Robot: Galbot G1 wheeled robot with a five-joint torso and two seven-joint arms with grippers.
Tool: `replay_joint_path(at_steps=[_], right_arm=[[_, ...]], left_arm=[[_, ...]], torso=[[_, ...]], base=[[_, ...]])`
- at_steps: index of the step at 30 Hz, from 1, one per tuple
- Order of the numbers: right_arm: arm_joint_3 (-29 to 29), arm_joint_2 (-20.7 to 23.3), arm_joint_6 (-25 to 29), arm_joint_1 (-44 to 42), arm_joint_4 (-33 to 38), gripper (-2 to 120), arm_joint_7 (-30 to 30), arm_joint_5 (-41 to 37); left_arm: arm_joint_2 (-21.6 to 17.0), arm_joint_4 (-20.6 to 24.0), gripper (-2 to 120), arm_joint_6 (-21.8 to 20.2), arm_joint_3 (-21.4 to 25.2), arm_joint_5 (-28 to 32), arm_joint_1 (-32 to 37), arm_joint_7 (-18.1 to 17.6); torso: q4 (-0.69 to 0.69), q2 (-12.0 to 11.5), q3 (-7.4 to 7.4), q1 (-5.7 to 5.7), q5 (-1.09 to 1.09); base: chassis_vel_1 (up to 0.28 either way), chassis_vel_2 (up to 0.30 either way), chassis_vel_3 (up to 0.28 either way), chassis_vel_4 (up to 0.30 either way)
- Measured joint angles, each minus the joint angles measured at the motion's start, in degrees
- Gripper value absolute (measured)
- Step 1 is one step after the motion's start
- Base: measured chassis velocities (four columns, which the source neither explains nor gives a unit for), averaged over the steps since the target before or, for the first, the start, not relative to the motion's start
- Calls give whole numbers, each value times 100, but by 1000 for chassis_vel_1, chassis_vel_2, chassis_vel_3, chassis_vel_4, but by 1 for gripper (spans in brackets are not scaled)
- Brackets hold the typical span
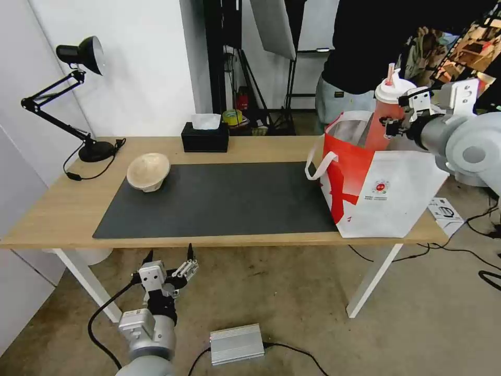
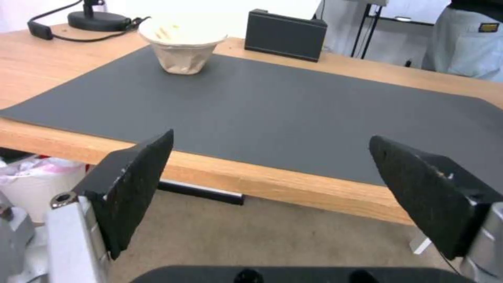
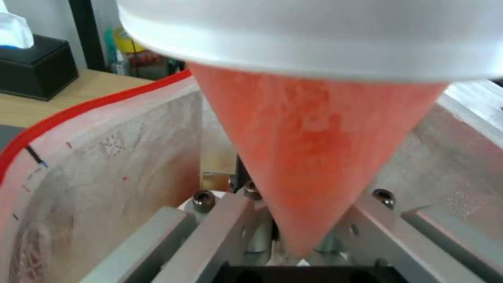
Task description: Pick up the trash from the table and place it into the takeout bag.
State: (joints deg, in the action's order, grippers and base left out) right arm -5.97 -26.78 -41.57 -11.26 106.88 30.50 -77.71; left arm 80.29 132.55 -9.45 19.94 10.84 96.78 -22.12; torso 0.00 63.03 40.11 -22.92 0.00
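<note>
My right gripper [image 1: 396, 122] is shut on the red drink cup [image 1: 383, 117], which has a white dome lid and a straw. The cup stands upright with its lower part inside the mouth of the takeout bag [image 1: 396, 193] at the table's right end. In the right wrist view the cup [image 3: 314, 137] fills the space between my fingers [image 3: 225, 228], with the bag's lining [image 3: 105, 165] around it. A beige pulp-fibre bowl [image 1: 148, 171] [image 2: 183, 43] sits at the far left corner of the dark mat [image 1: 224, 198]. My left gripper [image 1: 170, 250] [image 2: 270, 139] is held open just in front of the table's [image 1: 62, 209] front edge, a little above table height.
A black tissue box [image 1: 205, 137] stands at the table's far edge, and a black desk lamp [image 1: 96, 151] at its far left. A person stands just behind the bag. On the floor lie a silver box [image 1: 236, 343], cables and a leaflet [image 1: 445, 213].
</note>
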Motion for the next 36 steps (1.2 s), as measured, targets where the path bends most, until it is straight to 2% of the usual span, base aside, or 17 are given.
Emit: replay_joint_path(at_steps=[19, 32, 36], right_arm=[[-465, 399, 7, 83, 204, 2, -60, -55], [-422, 451, 15, 7, 260, 2, -71, -164], [-375, 396, 17, 40, 266, 18, -62, -210]], left_arm=[[23, -3, 100, 0, -42, 6, -13, 1], [19, -1, 100, -1, -88, 2, -21, 1], [21, -1, 100, -4, -98, 0, -26, 1]], torso=[[0, 0, 0, 0, 0], [-1, 0, 0, 0, 0], [0, 0, 0, 0, 0]], base=[[0, 0, 0, 0], [0, 0, 0, 0], [0, 0, 0, 0]])
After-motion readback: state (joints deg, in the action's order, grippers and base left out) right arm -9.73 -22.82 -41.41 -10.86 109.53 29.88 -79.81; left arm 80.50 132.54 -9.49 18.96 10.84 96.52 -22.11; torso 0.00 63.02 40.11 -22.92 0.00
